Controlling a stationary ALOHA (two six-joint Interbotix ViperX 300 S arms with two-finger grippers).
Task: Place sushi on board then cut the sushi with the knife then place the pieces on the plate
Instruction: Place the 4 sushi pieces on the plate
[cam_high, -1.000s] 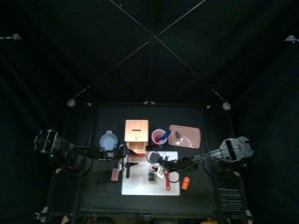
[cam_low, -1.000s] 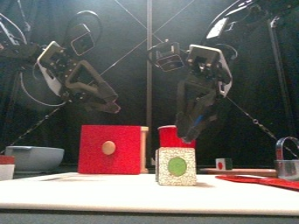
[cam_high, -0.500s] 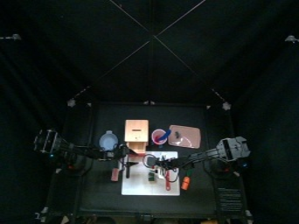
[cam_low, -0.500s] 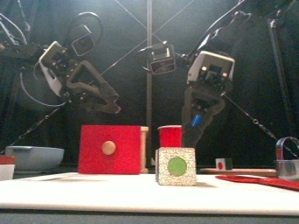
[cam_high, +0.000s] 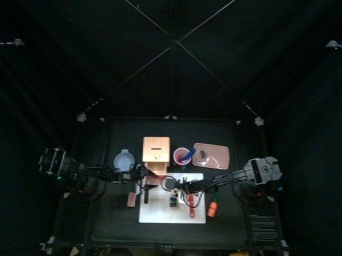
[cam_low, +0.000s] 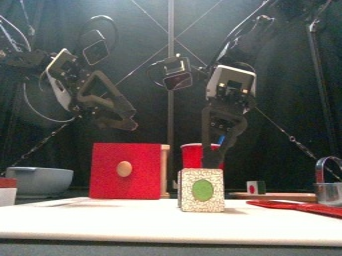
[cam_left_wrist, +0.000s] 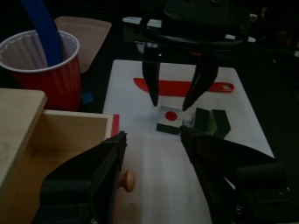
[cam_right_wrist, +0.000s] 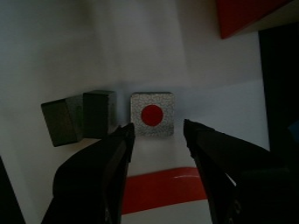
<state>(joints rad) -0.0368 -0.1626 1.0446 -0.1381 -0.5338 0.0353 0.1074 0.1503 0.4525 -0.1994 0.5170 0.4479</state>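
Two arms hang over the worktop. The right one bends steeply down, its gripper (cam_low: 217, 145) pointing straight at the board (cam_right_wrist: 176, 52), jaws open and empty, well above the sushi (cam_low: 202, 190). That piece stands on the board, just beside the dark blocks (cam_right_wrist: 76, 114). The left gripper (cam_left_wrist: 160, 140) tilts down toward the board near the box (cam_low: 127, 170), jaws open, holding nothing. A red knife (cam_left_wrist: 187, 87) lies on the board.

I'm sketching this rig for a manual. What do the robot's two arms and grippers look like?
The left arm and right arm are black and jointed, with looped black cables. The left gripper and right gripper each have two long black jaws, greyer outside, under a pale cross-plate.
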